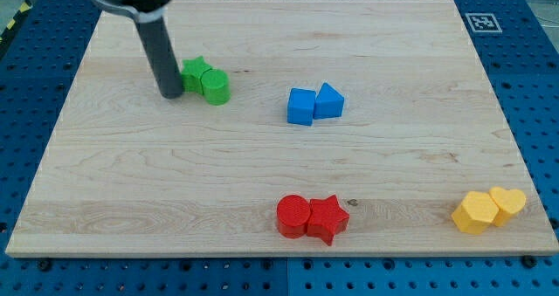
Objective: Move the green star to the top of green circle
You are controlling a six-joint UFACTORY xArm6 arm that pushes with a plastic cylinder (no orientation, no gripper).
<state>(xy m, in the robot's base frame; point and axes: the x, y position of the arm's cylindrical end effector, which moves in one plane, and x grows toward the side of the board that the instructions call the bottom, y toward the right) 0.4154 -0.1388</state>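
My tip (171,95) against green star (194,71)

Single camera looking down at steep angle from view's bottom edge, facing toward top. Sitting far enough back that whole board (279,169) is fitting in frame, blue pegboard (533,86) showing round it. Rod (157,43) entering from upper left. No second view sharing anything.

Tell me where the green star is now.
The green star is in the board's upper left, touching the green circle on its lower right. My tip is just at the star's left.
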